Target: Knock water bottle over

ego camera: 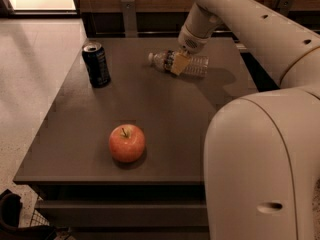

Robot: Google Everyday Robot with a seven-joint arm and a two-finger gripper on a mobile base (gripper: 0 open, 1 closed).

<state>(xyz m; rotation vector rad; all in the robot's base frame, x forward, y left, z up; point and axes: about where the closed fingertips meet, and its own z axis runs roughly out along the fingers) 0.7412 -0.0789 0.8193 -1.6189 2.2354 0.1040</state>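
Note:
The clear ribbed water bottle (196, 66) lies on its side at the far middle of the dark table (170, 109), with its white cap pointing left. My gripper (179, 64) is low over the bottle's middle, touching it or right in front of it, and hides the label part. My arm reaches in from the upper right.
A dark blue soda can (96, 64) stands upright at the far left of the table. A red apple (127, 143) sits near the front edge. My white base (260, 169) fills the right foreground. A wall and rail run behind the table.

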